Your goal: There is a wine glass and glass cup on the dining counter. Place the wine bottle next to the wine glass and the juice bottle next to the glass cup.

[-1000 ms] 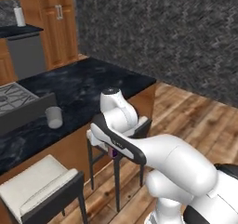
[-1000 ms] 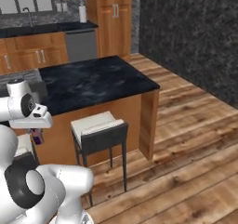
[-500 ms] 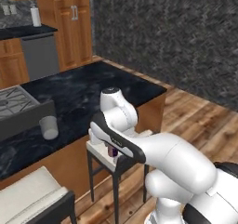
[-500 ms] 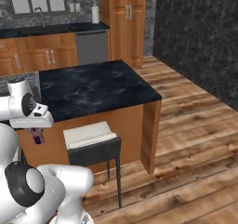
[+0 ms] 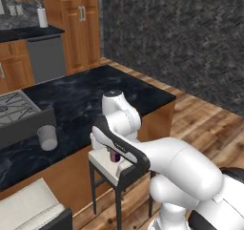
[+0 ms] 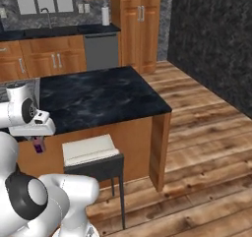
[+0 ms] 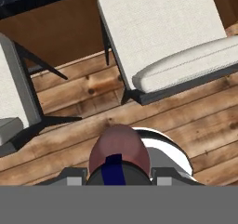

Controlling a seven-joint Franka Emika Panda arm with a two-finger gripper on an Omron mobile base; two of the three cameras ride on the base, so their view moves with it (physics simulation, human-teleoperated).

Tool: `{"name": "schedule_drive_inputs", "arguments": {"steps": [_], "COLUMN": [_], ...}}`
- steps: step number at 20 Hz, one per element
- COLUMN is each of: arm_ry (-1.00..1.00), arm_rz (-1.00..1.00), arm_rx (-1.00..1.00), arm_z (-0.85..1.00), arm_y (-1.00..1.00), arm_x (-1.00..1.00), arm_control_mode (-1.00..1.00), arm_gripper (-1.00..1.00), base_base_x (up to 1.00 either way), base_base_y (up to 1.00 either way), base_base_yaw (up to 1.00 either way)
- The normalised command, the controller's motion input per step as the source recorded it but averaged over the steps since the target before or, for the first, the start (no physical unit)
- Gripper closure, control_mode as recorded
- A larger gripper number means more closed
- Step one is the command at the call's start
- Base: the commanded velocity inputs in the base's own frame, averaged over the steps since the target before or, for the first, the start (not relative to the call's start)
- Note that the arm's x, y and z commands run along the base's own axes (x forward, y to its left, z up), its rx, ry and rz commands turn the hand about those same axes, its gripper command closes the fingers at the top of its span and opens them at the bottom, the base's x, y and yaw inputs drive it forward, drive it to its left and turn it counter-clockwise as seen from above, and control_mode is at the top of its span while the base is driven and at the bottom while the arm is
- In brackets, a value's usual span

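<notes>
The jaws are clamped on the small red-pink juice bottle (image 7: pixel 120 154), held by the gripper (image 6: pixel 38 145) low beside the black marbled dining counter (image 5: pixel 90 105). Since a second ago the base has driven, so the counter looks shifted. The left base view shows the pale translucent glass cup (image 5: pixel 47 137) standing on that counter; the hand view shows cream-cushioned stools (image 7: pixel 162 37) below.

Home kitchen showing. Island (image 5: pixel 86 98) with black marbled top and wood sides standing ahead of gripper (image 5: pixel 114 156); cooktop (image 5: pixel 14 107) sitting in it off to gripper's left. Cabinets (image 6: pixel 138 19), dishwasher (image 6: pixel 101 49), sink faucet (image 6: pixel 47 17) and paper towel roll (image 6: pixel 105 15) lining far wall beyond island. Stool (image 7: pixel 158 37) standing below gripper. Plank floor (image 6: pixel 206 147) running underneath.
</notes>
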Motion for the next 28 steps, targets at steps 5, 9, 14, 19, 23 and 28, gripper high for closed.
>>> {"name": "schedule_drive_inputs", "arguments": {"steps": [5, 9, 14, 19, 23, 28], "arm_ry": [0.00, 0.00, 0.00, 0.00, 0.00, 0.00], "arm_rz": [0.00, 0.00, 0.00, 0.00, 0.00, 0.00], "arm_rx": [0.00, 0.00, 0.00, 0.00, 0.00, 0.00], "arm_z": [0.00, 0.00, 0.00, 0.00, 0.00, 0.00], "arm_y": [0.00, 0.00, 0.00, 0.00, 0.00, 0.00], "arm_x": [0.00, 0.00, 0.00, 0.00, 0.00, 0.00], "arm_control_mode": [1.00, 1.00, 1.00, 1.00, 1.00, 1.00], "arm_gripper": [1.00, 1.00, 1.00, 1.00, 1.00, 1.00], "base_base_x": [0.39, 0.50, 0.51, 0.45, 0.07, 0.00], "base_base_y": [0.00, 0.00, -0.02, -0.01, 0.00, 0.00], "base_base_yaw": [0.00, 0.02, 0.06, 0.03, 0.01, 0.00]}}
